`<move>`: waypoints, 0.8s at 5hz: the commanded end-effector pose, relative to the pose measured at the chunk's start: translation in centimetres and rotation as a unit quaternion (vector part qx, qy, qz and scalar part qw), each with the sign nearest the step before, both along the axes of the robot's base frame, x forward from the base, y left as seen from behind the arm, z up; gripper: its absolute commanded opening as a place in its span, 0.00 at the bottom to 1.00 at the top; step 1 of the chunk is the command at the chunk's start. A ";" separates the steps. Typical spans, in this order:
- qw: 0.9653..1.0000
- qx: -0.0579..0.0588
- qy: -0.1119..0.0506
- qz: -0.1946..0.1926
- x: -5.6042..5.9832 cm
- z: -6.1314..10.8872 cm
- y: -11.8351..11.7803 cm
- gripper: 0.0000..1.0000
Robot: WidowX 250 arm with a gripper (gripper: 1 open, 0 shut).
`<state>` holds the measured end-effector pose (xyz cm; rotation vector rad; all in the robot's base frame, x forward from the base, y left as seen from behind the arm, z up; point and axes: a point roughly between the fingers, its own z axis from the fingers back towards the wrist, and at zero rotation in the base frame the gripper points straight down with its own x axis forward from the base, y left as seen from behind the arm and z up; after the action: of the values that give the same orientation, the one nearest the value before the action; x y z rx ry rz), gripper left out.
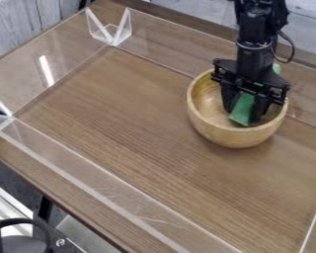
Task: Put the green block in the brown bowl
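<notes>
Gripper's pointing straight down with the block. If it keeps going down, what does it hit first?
Most likely the inside floor of the brown bowl: the gripper, shut on the green block, hangs inside its rim. Remaining gap unclear.

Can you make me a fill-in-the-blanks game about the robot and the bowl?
1. The claw is shut on a block whose color is ____.
2. The claw reaches down inside the wooden ____.
3. The bowl sits on a table made of ____.
4. The bowl is on the ____ side of the picture.

Missing words: green; bowl; wood; right
</notes>
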<state>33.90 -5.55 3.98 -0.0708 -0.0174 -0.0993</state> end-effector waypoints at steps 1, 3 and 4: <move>1.000 -0.001 -0.028 -0.006 1.3 0.6 -0.5 0.00; 1.000 0.000 -0.026 -0.008 1.7 -0.4 -0.5 0.00; 1.000 0.001 -0.025 -0.009 1.9 -0.9 -0.5 0.00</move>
<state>35.05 -5.62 3.37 -0.0674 -0.0361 -0.1040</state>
